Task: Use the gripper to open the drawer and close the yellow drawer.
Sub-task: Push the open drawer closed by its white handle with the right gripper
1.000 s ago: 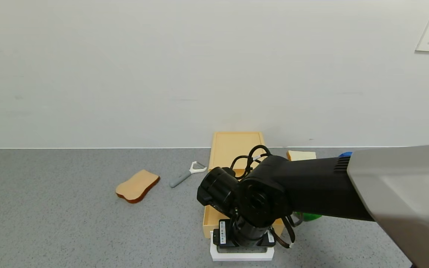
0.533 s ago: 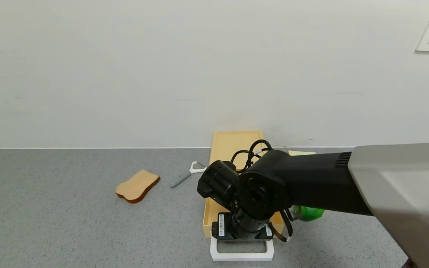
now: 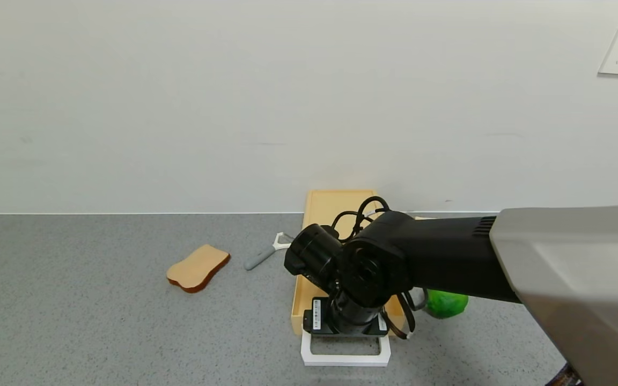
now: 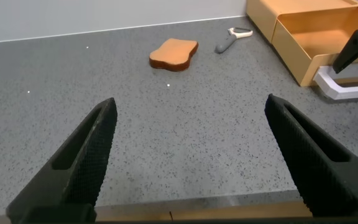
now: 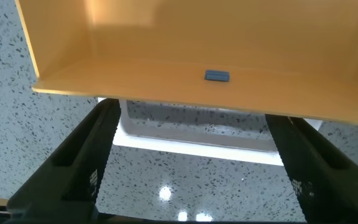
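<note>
The pale yellow drawer (image 3: 336, 206) stands against the wall with its tray (image 3: 297, 300) pulled out toward me. Its white loop handle (image 3: 345, 359) lies in front on the counter. My right gripper (image 3: 344, 327) points down over the tray's front edge, just behind the handle. In the right wrist view the gripper (image 5: 194, 168) is open, its dark fingers (image 5: 86, 162) spread to either side of the handle (image 5: 197, 146), with the tray's yellow floor (image 5: 166, 37) beyond. My left gripper (image 4: 191, 155) is open and empty over bare counter. The drawer (image 4: 303, 37) also shows in the left wrist view.
A brown-crusted bread slice (image 3: 197, 267) and a grey-handled peeler (image 3: 269, 252) lie left of the drawer. A green object (image 3: 447, 303) sits right of the tray, partly under my right arm. A small blue piece (image 5: 216, 76) lies in the tray.
My right gripper has moved toward the wall, and more of the white handle now shows. The tray front and handle have shifted a little toward the wall with it.
</note>
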### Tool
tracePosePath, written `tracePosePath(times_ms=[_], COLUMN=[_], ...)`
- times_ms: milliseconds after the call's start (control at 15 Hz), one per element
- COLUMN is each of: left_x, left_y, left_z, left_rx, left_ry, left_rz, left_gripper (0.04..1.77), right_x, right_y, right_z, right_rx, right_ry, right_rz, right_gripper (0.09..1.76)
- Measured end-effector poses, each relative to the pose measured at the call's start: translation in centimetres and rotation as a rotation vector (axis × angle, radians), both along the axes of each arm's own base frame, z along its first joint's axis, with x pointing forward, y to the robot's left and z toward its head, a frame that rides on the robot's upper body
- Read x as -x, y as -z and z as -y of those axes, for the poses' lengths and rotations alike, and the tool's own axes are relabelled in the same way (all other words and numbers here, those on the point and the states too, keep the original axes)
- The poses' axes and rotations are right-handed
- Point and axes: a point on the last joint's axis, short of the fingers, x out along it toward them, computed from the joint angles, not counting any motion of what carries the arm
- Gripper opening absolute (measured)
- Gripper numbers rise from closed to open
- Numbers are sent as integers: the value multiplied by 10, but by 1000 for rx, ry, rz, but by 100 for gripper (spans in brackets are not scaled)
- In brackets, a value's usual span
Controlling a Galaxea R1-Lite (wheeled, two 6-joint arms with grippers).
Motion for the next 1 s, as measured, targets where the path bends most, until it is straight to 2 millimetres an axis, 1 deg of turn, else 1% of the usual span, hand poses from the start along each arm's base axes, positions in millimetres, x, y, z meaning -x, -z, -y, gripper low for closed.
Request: tracePosePath(times_ms=[467, 1000], left_x=[0, 0], left_y=[0, 0], left_z=[0, 0], left_rx=[0, 0], left_ry=[0, 0], left_rz=[0, 0], left_gripper=[172, 172], right_x=[-13, -28], right_y=[1, -2], right_z=[2, 11], right_rx=[1, 0], right_ry=[-16, -34], right_rz=[17, 51], right_gripper=[171, 171])
